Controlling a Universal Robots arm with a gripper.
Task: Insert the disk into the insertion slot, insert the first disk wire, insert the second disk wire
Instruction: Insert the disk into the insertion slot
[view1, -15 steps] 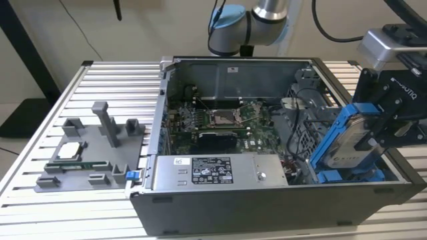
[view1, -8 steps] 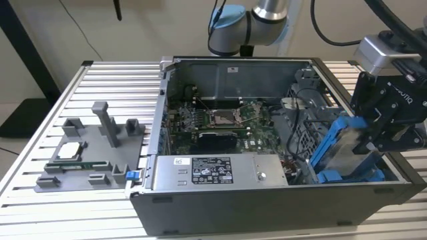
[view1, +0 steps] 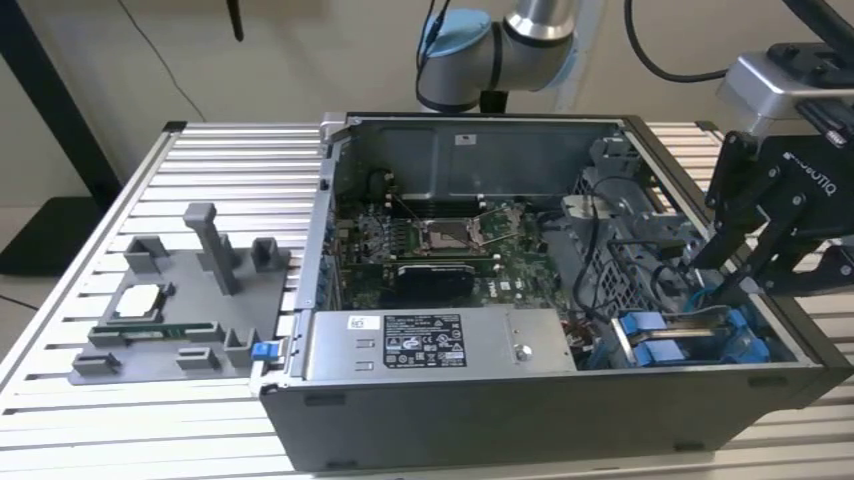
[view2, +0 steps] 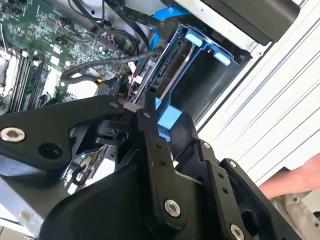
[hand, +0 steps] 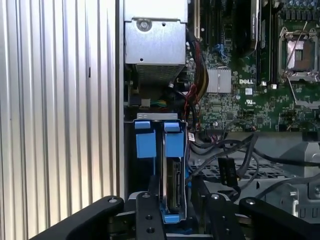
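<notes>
disk (hand: 172, 182) stands on edge in its blue frame (hand: 174, 142) inside the insertion slot (hand: 156, 116), at the corner of the case (view1: 534, 420) on the exterior view's right, connector edge facing the gripper (hand: 181, 200). whether it is fully seated cannot be told. the fingers stand apart, one on each side of the disk's end, with a gap beside it; they hold nothing.

hazards, as judged:
- loose black cables (hand: 235, 150) cross just beside the slot. a descending finger could catch one and strain its plug (hand: 227, 172).
- a wire connector offered off-line could jam at the disk's socket or push the disk askew.
- a person's hand (view2: 295, 180) lies near the case, within possible arm travel.
</notes>
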